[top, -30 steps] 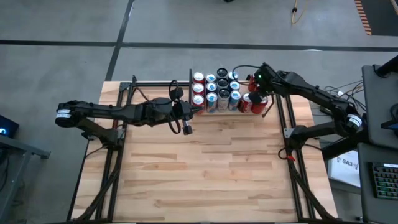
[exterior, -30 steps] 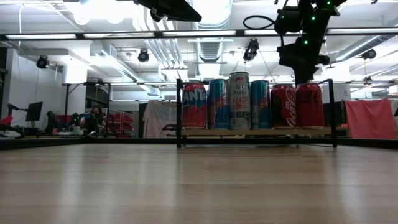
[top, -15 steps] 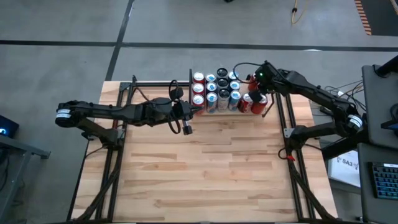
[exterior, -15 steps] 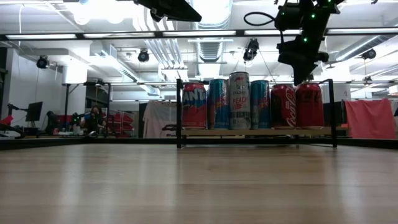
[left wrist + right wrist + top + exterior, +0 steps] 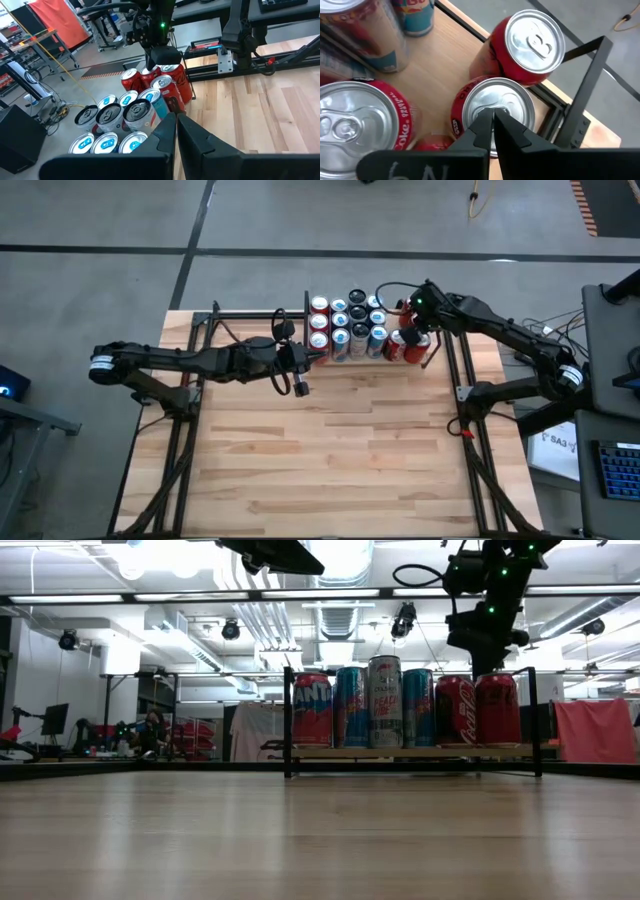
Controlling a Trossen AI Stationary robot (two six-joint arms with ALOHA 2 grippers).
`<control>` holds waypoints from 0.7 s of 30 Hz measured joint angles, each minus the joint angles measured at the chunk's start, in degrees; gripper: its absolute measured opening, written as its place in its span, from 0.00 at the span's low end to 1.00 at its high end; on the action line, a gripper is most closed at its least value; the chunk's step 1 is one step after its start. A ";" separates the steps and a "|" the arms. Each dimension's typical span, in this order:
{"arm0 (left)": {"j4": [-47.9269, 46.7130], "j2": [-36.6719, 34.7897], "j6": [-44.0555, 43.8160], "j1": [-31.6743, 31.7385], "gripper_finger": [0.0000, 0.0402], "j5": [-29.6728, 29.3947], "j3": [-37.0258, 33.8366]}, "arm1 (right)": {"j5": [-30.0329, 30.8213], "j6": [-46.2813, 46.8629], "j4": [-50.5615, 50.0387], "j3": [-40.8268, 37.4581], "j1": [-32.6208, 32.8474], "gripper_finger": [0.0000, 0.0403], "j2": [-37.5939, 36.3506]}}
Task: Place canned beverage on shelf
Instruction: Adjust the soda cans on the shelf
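Note:
The shelf (image 5: 410, 752), a light-wood board with black rails, stands at the table's far middle and carries several upright cans: an orange-red one (image 5: 312, 710), blue ones, a tall white one (image 5: 385, 700) and red cola cans (image 5: 497, 710). My right gripper (image 5: 493, 116) is shut and points steeply down just over the lid of a red can (image 5: 495, 107) by the shelf's right rail (image 5: 585, 95); it also shows in the high view (image 5: 412, 340). My left gripper (image 5: 176, 117) is shut and hangs above the table by the shelf's left front corner (image 5: 318, 357), holding nothing. My right gripper comes from above with its shut fingertips (image 5: 485, 122) over the middle of the red can's lid (image 5: 507, 102). I cannot tell whether they touch the lid. The can stands upright on the shelf board.
Both arms' black frames run along the table's left (image 5: 185, 410) and right (image 5: 470, 410) sides. The wide wooden tabletop (image 5: 340, 450) stretches from the shelf to the near edge. A person sits far back in the room (image 5: 152, 730).

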 joint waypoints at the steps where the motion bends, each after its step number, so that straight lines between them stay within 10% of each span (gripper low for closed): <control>1: 0.00 0.00 0.00 -0.01 0.00 0.00 0.00 | -0.16 -0.03 0.06 0.00 0.00 0.02 0.01; 21: 0.09 -1.64 0.57 0.00 0.00 -0.04 0.00 | 0.11 -1.28 3.13 4.20 -1.50 0.02 -1.22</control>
